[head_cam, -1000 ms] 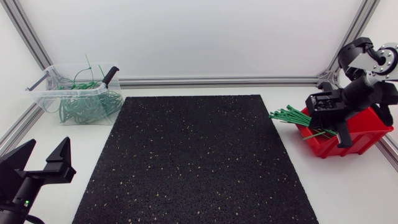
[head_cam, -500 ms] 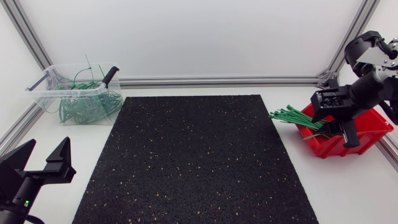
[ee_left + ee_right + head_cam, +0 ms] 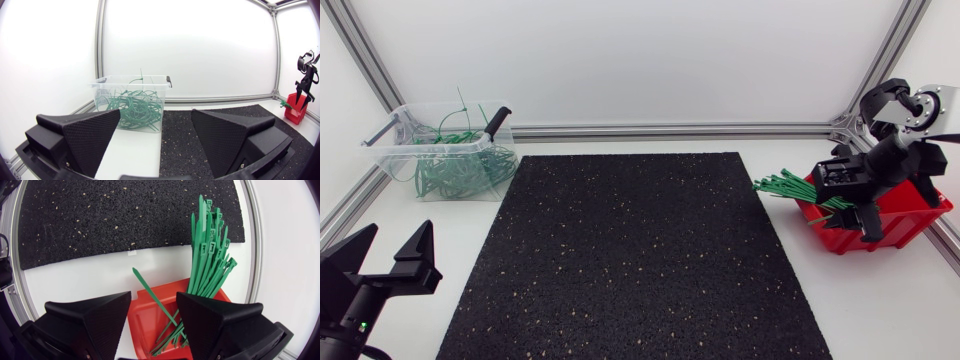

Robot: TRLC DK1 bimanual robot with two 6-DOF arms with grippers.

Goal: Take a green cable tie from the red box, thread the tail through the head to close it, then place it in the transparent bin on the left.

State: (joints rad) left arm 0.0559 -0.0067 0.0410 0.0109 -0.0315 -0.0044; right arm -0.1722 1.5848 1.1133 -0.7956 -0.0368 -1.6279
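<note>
**Right wrist view: fingers apart over the box, so pick one tie, not a bunch**

The right gripper (image 3: 154, 297) hangs over the red box (image 3: 142, 322) with its two fingers spread apart and nothing clamped between them. The box sits near the table's right edge, just off the black mat (image 3: 125, 215). Most of the green ties (image 3: 207, 250) lie in a tight sheaf, their heads fanned out past the box rim toward the mat. One loose tie (image 3: 149, 291) slants away from the sheaf, and its free end pokes up roughly between the fingers.

The step in hand looks like the pick itself. The loose tie is probably the best target, because it stands apart from its neighbours. Closing on the sheaf would likely drag several ties out together. I would line the fingers across the strap rather than along it. I would also grip nearer the middle than the tip, so both head and tail stay free for threading. Lifting slowly should let any tangled neighbour drop back.

In the head view, the left gripper (image 3: 396, 240) rests at the near-left corner, fingers wide apart and holding nothing. The clear bin (image 3: 390, 140), with closed green loops already in it, stands at the far left, well apart from the red box.
</note>
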